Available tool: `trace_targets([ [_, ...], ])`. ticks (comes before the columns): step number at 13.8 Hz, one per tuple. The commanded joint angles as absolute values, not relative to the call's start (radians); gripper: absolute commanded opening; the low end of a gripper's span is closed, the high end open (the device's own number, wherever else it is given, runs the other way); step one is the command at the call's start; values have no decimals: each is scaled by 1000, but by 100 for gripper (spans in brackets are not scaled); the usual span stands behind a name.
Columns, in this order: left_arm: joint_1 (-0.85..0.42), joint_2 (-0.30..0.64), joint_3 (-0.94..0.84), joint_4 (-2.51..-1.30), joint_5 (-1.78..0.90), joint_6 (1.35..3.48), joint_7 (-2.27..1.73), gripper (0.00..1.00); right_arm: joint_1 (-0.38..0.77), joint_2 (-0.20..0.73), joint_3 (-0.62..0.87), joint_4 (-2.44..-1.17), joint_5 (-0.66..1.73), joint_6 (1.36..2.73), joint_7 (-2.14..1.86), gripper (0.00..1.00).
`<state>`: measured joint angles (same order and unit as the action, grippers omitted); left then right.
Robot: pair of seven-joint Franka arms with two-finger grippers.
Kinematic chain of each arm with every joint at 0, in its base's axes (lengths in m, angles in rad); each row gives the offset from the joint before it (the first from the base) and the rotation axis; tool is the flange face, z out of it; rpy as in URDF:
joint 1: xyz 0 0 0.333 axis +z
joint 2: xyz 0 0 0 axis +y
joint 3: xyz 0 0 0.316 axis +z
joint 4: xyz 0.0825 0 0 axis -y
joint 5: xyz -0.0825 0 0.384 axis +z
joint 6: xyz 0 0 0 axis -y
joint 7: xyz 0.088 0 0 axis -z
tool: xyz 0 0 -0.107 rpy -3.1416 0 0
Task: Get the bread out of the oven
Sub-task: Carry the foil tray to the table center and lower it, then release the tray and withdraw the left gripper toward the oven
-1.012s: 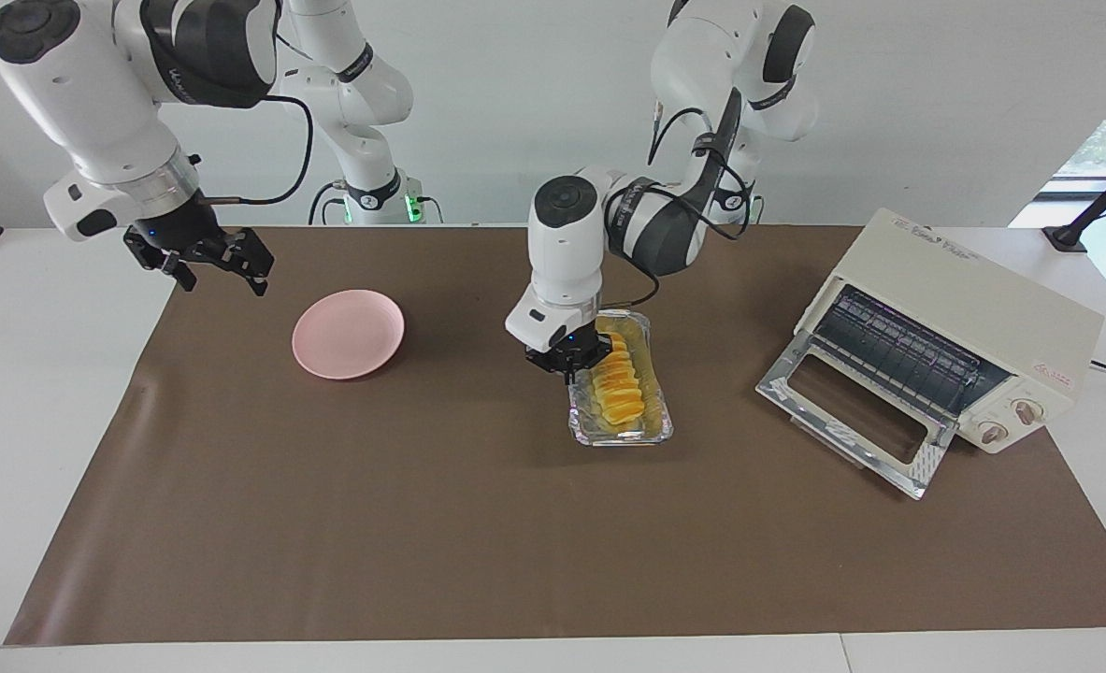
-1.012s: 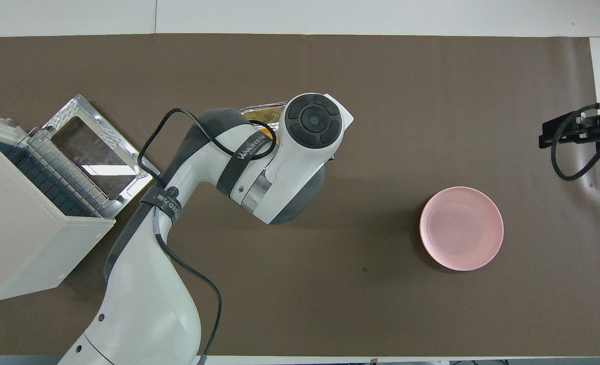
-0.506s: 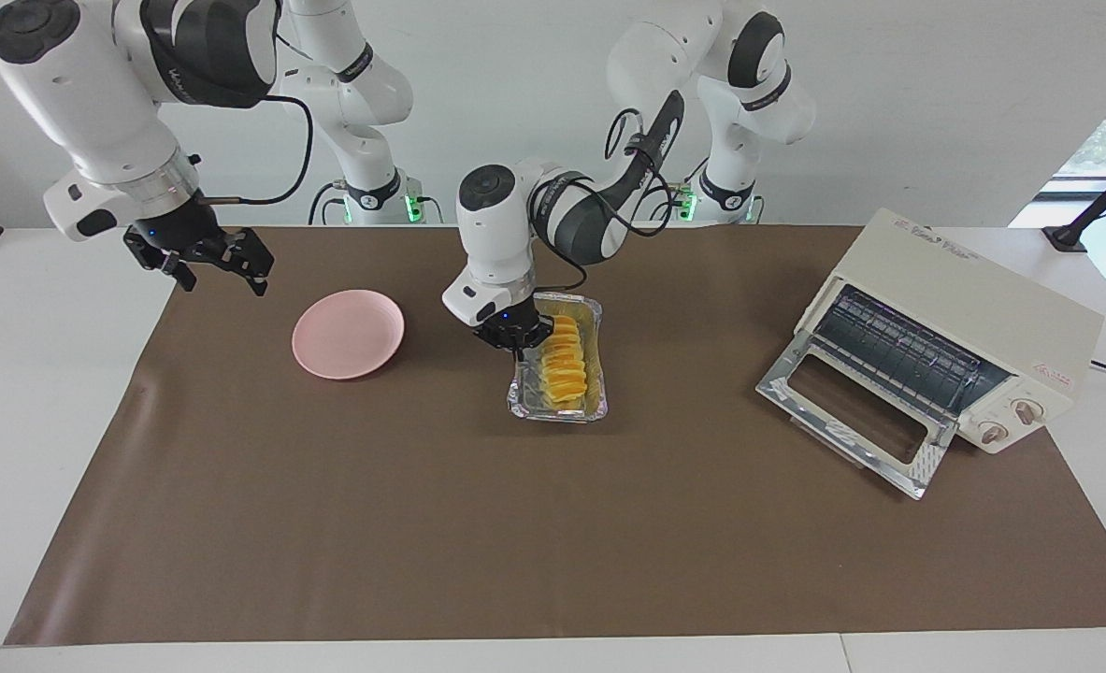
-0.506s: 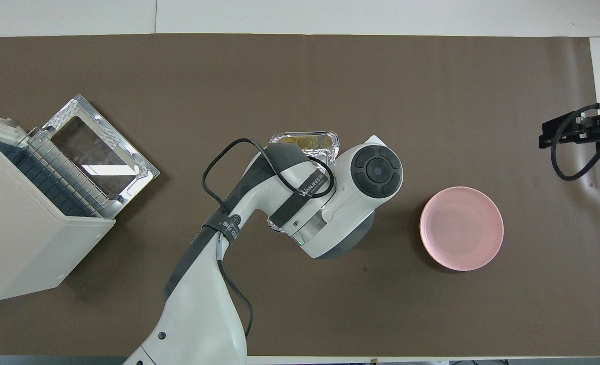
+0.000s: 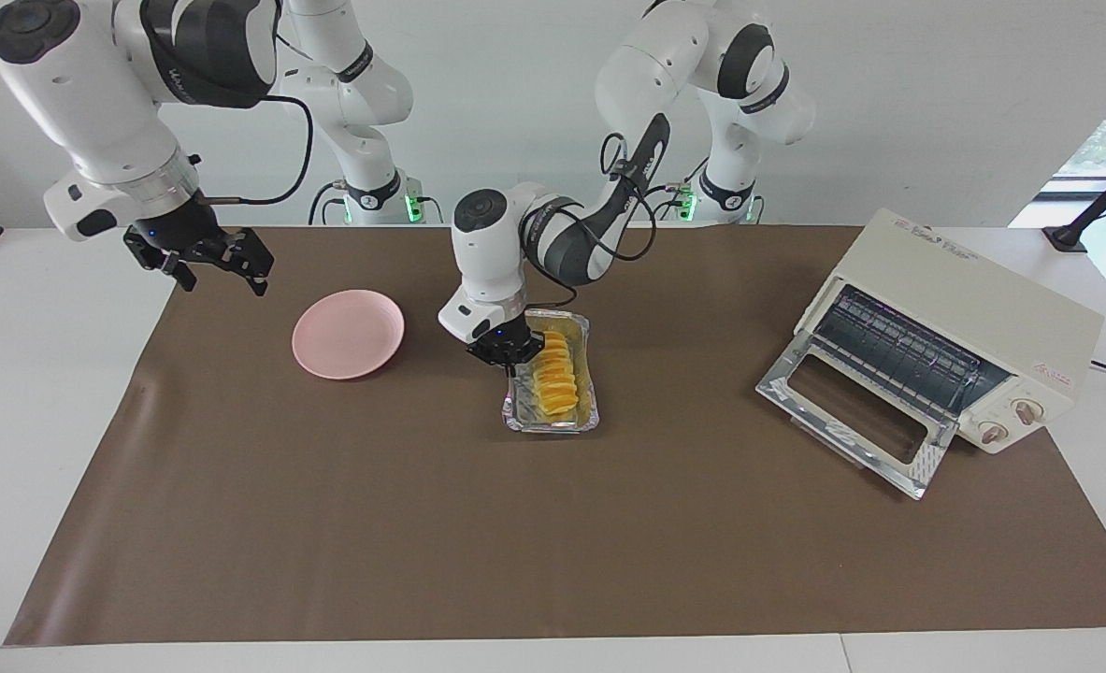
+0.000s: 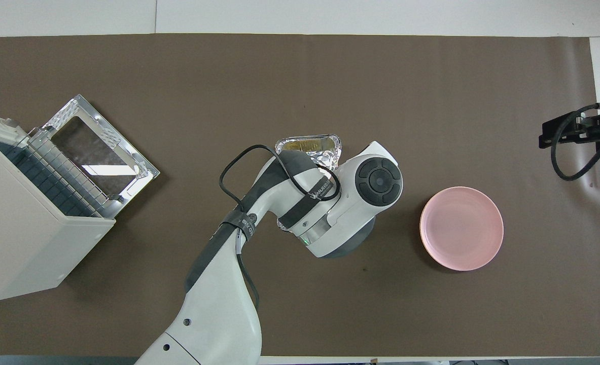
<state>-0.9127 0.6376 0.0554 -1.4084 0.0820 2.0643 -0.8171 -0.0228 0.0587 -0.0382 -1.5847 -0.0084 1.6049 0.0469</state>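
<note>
The bread (image 5: 555, 376), a ridged golden-yellow loaf, lies in a crinkled foil tray (image 5: 553, 426) at the middle of the brown mat, outside the oven (image 5: 978, 304). My left gripper (image 5: 512, 356) is shut on the tray's rim on the side toward the plate. I cannot tell whether the tray rests on the mat or hangs just above it. In the overhead view the left arm hides most of the foil tray (image 6: 311, 144) and the bread. The oven's glass door (image 5: 854, 414) lies dropped open, and its rack is bare. My right gripper (image 5: 205, 265) waits open in the air over the mat's edge.
A round pink plate (image 5: 348, 334) sits on the mat between the tray and the right arm's end. The oven (image 6: 23, 238) stands at the left arm's end with its open door (image 6: 97, 152) jutting over the mat. The plate (image 6: 461, 228) holds nothing.
My left gripper has carried the tray with the bread away from the oven toward the plate, slowing over the last half second. The right arm has not moved.
</note>
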Motion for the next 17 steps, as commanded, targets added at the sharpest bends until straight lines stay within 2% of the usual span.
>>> trace_targets([
  [1,-930,630,74,-1420,106,2091,-841,88,-41,37,-25,-1608,2,1600,31,100],
  [2,-928,629,74,-1419,106,2091,-841,100,-41,37,-25,-1608,2,1600,31,100],
  [5,-899,618,75,-1395,65,2089,-836,100,-41,37,-25,-1608,2,1600,31,100],
  [8,-829,586,81,-1298,3,2007,-831,100,-49,35,-37,-1609,2,1591,31,100],
  [11,-715,436,78,-1296,-17,1947,-789,100,-58,37,-37,-1606,2,1597,31,100],
  [13,-639,381,78,-1298,-15,1864,-717,100,-58,35,-37,-1611,0,1606,26,100],
  [17,-471,246,80,-1334,-15,1673,-361,100,-41,21,-22,-1677,5,1724,-52,100],
])
